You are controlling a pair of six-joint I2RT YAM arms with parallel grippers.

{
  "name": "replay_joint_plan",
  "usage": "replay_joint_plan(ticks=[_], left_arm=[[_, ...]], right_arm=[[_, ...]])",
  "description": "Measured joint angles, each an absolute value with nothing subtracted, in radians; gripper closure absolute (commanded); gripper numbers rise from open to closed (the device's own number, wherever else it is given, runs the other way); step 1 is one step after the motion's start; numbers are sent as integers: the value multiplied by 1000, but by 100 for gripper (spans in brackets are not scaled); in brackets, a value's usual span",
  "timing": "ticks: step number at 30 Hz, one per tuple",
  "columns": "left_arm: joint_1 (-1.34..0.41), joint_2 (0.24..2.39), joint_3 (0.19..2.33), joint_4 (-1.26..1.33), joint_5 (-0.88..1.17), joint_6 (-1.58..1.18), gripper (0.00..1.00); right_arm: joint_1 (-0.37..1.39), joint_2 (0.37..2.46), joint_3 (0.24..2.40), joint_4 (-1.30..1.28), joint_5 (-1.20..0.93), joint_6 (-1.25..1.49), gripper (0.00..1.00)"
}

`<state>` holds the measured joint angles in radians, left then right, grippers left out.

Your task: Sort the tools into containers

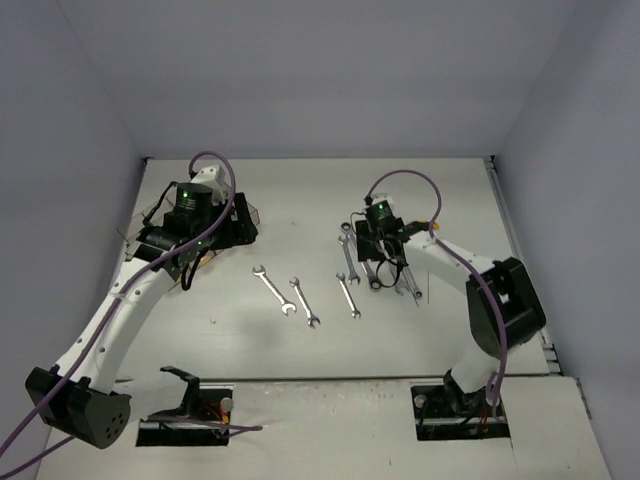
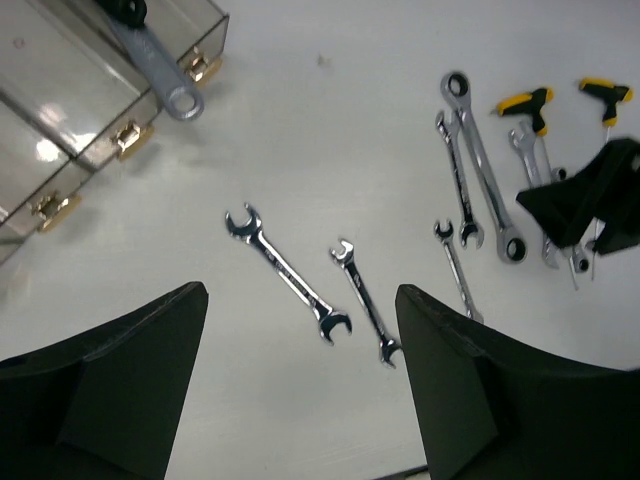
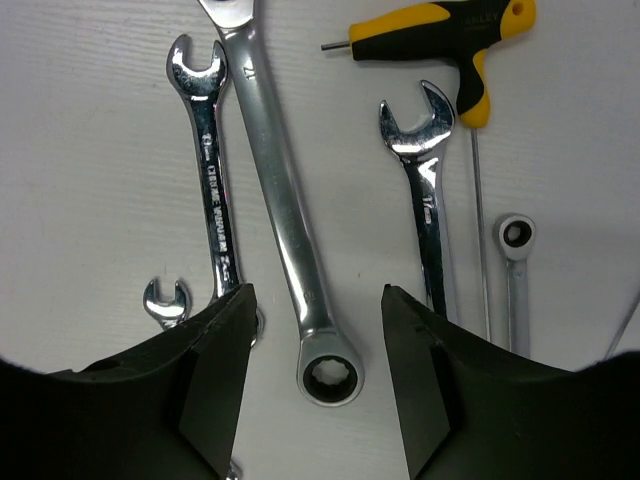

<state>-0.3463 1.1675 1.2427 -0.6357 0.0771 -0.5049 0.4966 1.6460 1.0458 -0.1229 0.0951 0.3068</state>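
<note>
Presently right tool [image 3: 317,300] moves part open above the ratchet wrench [image 3: 283,200]; left tool [image 2: 300,295] wide, empty.

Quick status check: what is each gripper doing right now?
Left gripper: open, empty.
Right gripper: open, fingers still above the big ratcheting wrench, not clamped on it.

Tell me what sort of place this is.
Probably a robotics lab test cell: a white table boxed in by blank walls, a left arm and right arm bolted at its near edge, wrenches laid out near clear bins.
</note>
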Motion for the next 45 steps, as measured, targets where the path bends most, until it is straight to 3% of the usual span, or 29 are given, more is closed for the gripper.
replay_joint_plan(ticks=[6,16,45], left_arm=[[-360,1041,1123,-693,70,-505,26],[-360,1013,1101,-717,62,-506,26],[-393,1155,1155,-718,89,-482,26]], right_arm=[[467,1814,1178,-121,62,253,52],[452,1990,1336,-146,30,183,53],[468,2016,1366,-243,-11,169,59]])
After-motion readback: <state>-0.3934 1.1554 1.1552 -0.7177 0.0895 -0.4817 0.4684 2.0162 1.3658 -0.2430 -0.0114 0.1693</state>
